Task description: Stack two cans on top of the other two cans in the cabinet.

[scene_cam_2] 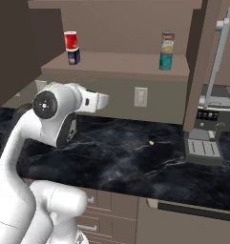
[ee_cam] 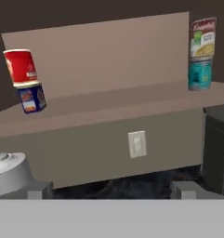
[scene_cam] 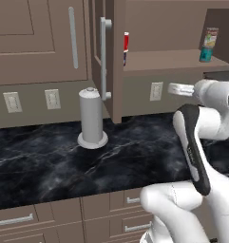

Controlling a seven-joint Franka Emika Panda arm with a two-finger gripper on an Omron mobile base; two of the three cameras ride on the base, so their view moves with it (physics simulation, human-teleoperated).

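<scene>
On the cabinet shelf (ee_cam: 108,104), the red can (ee_cam: 21,66) stands tilted on the dark blue can (ee_cam: 31,99) at the left. At the right, the pale-label can (ee_cam: 202,38) stands on the teal can (ee_cam: 200,75). Both stacks also show in the right base view: red can (scene_cam_2: 70,40) over blue can (scene_cam_2: 73,56), pale-label can (scene_cam_2: 167,42) over teal can (scene_cam_2: 165,61). My gripper (ee_cam: 108,189) is open and holds nothing. It hangs in front of and below the shelf, between the stacks, seen as the gripper (scene_cam_2: 106,100) and the gripper (scene_cam: 171,88).
The cabinet door (scene_cam: 105,57) stands open at the left with its bar handle. A grey paper towel holder (scene_cam: 91,118) stands on the black marble counter (scene_cam: 49,161). A coffee machine (scene_cam_2: 207,128) stands at the right. A wall socket (ee_cam: 137,143) sits under the shelf.
</scene>
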